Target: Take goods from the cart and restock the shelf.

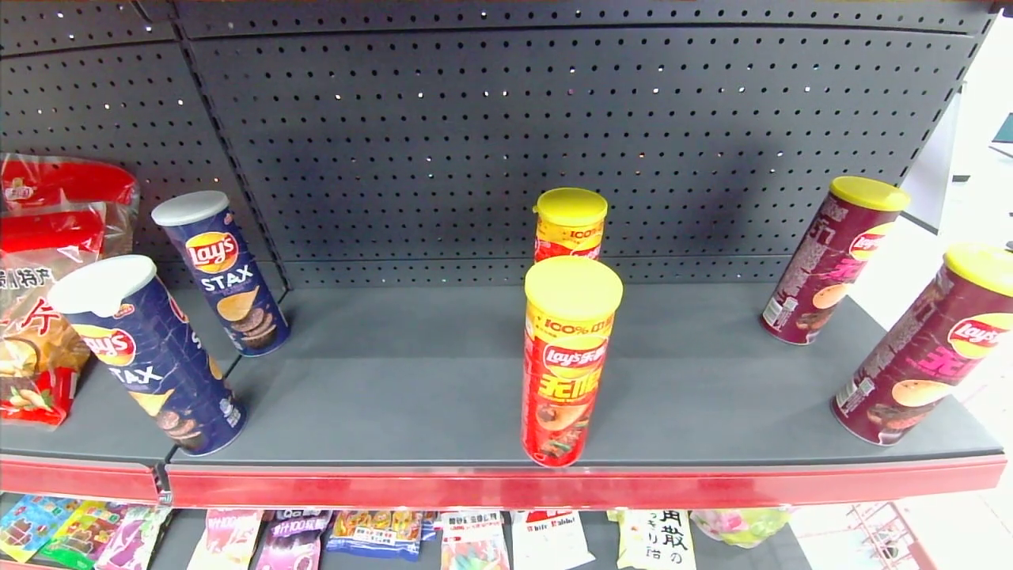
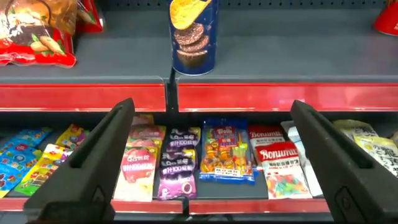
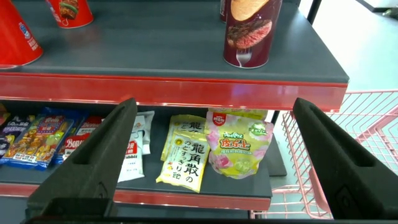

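On the grey shelf board (image 1: 411,396) stand chip cans: two blue ones (image 1: 154,356) at the left, two red ones with yellow lids (image 1: 566,360) in the middle, two maroon ones (image 1: 922,344) at the right. My left gripper (image 2: 212,106) is open and holds nothing; it sits level with the lower shelf, below the front blue can (image 2: 193,37). My right gripper (image 3: 215,102) is also open and holds nothing, below the front maroon can (image 3: 249,31). A pink wire cart (image 3: 348,124) stands to the right of the shelf.
Snack bags (image 1: 39,285) fill the shelf's far left. The lower shelf carries several candy and snack bags (image 2: 227,152) (image 3: 239,149). A red price rail (image 1: 554,487) runs along the shelf front. Bare board lies between the can groups.
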`<state>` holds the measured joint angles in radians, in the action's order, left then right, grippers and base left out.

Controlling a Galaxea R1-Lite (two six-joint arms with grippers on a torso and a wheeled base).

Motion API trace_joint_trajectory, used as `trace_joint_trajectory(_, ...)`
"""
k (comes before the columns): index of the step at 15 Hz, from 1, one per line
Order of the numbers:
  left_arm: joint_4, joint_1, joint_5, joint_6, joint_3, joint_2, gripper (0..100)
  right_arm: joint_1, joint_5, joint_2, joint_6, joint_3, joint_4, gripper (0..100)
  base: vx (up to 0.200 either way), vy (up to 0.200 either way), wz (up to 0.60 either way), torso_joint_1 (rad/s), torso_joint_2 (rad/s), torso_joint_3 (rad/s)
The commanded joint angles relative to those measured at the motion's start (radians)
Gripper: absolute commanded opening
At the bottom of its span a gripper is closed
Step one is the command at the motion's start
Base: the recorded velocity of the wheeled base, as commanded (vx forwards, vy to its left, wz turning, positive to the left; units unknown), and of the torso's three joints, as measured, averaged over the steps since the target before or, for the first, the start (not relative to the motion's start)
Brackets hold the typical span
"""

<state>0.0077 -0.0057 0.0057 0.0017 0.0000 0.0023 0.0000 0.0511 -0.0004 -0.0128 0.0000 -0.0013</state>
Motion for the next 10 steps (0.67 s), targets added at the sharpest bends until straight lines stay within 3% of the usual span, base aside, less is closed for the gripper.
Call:
trace_joint_trajectory(1,0.000,0.000,0.000,0.000,0.000,-0.001,100,0.000,0.000,0.000,0.000,0.000,0.000,100,0.000,0.000,0.00,0.000,0.00,0.000)
trace_joint_trajectory(10,0.000,0.000,0.000,0.000,0.000,-0.001,100,0.000,-0.007,0.000,-0.003,0.000,0.000,100,0.000,0.000,0.00,0.000,0.00,0.000)
